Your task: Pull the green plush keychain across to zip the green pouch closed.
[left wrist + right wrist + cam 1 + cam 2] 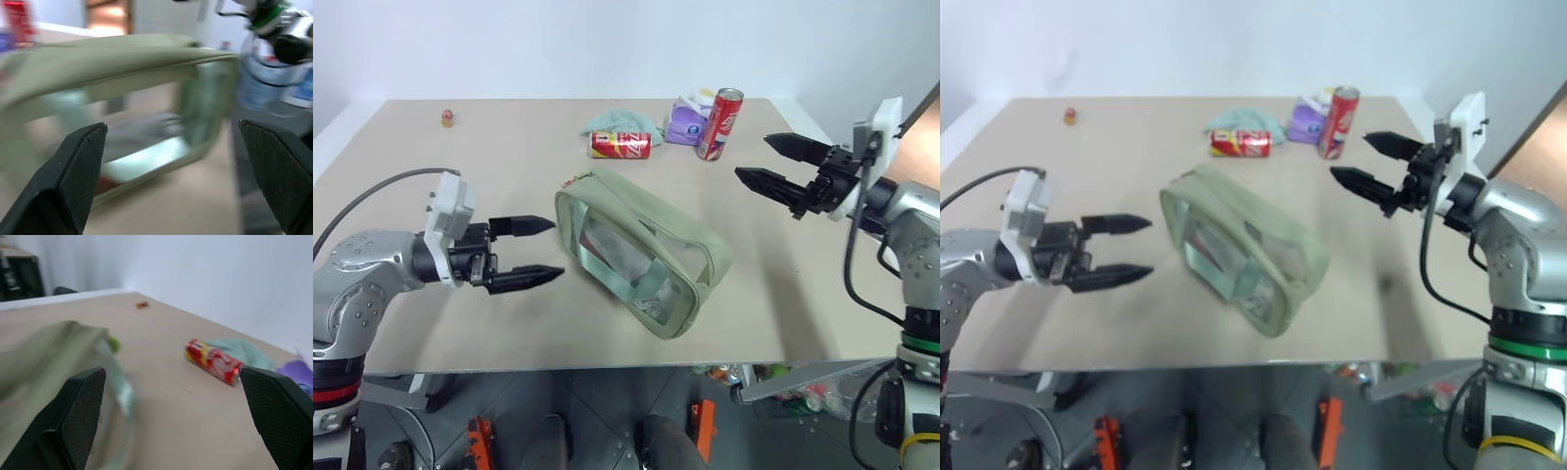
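Two grippers flank the green pouch point(641, 250) mid-table in the head views: left gripper point(540, 250) and right gripper point(781, 163) both spread, empty. Left wrist view faces the pouch's clear panel. Right wrist view shows the green plush keychain point(114, 343) at the pouch's corner.

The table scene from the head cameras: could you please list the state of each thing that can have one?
green pouch: lying on the table, held by neither gripper.
green plush keychain: at the pouch's far corner, untouched.
standing red can: upright.
fallen red can: on its side.
left gripper: open, empty.
right gripper: open, empty.
teal cloth: crumpled.
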Motion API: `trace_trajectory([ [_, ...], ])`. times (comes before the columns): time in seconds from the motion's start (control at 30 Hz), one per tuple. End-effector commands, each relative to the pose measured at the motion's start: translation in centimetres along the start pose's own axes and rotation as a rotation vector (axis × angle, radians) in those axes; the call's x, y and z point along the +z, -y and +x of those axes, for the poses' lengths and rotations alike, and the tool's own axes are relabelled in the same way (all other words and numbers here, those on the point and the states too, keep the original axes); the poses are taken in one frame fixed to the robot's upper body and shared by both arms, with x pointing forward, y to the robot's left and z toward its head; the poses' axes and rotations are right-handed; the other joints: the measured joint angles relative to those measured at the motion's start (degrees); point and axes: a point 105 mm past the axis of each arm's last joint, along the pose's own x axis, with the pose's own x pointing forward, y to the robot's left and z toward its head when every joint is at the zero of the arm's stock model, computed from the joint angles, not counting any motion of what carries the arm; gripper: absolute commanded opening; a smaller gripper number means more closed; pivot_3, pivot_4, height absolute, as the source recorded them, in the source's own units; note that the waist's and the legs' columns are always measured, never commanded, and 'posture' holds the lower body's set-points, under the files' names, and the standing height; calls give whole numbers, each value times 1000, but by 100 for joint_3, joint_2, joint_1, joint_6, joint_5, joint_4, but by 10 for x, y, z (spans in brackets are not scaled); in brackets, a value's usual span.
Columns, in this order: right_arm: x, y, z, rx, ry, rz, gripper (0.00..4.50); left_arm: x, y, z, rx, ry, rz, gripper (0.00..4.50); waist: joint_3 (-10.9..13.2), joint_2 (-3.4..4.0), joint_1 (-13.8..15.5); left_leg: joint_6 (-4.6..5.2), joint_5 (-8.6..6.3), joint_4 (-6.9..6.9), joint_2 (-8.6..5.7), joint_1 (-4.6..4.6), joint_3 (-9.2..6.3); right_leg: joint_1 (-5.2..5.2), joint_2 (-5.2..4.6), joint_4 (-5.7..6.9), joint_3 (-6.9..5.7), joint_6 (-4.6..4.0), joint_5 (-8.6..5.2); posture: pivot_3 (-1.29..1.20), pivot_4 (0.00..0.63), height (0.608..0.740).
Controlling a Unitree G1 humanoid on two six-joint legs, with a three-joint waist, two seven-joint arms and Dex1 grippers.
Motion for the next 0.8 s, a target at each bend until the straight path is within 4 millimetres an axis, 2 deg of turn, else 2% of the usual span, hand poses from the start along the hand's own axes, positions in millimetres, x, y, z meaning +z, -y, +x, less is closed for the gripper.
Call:
trace_trajectory([
  [0.03, -1, -30, -2, 80, -33, 38, 4500, -1, 15, 7, -89, -25, 6, 4457, 0, 0, -2, 0, 0, 2, 0, 2, 1, 1, 0, 1, 1, -1, 1, 0, 150, 740],
  [0.13, -22, -46, -1, 106, -93, 73, 4500, -4, 18, 14, -119, -30, 19, 4457, 0, 0, 0, 2, 1, 6, 0, 7, 3, 5, 0, 2, 4, 0, 4, 0, 150, 740],
  [0.27, -42, -55, 1, 112, -125, 127, 4500, -3, 17, 22, -138, -24, 37, 4457, 0, -1, -2, 3, 2, 18, 0, 9, 7, 8, 0, 2, 8, 2, 9, 0, 150, 740],
  [0.43, -55, -60, 4, 141, -141, 190, 4500, -1, 10, 24, -128, -20, 53, 4457, -1, -1, -2, 4, 2, 21, 0, 8, 7, 8, 2, 2, 10, 4, 11, 0, 150, 740],
  [0.53, -61, -62, 4, 158, -145, 209, 3714, -1, 10, 24, -122, -20, 56, 4500, -1, -1, -1, 4, 2, 19, 1, 6, 5, 7, 5, 1, 9, 3, 8, 0, 150, 740],
  [0.63, -63, -62, 4, 170, -150, 213, 2612, -3, 10, 22, -108, -23, 55, 4500, -1, -1, 2, 4, 2, 18, 1, 2, 3, 6, 5, 1, 6, 4, 4, 0, 150, 740],
  [0.73, -64, -63, 3, 196, -168, 215, 1709, -6, 11, 21, -92, -26, 50, 4500, -1, -1, 2, 4, 2, 19, 1, 1, 3, 5, 4, 1, 7, 5, 5, 0, 150, 740],
  [0.77, -64, -63, 2, 205, -176, 211, 1047, -6, 11, 21, -88, -24, 47, 4500, -1, -1, 2, 4, 2, 19, 1, 2, 3, 5, 4, 1, 6, 5, 5, 0, 150, 740],
  [0.8, -64, -62, 2, 212, -182, 206, 1047, -6, 11, 21, -83, -23, 45, 4500, -1, -1, 2, 4, 2, 19, 1, 2, 3, 5, 4, 1, 6, 4, 5, 0, 150, 740],
])
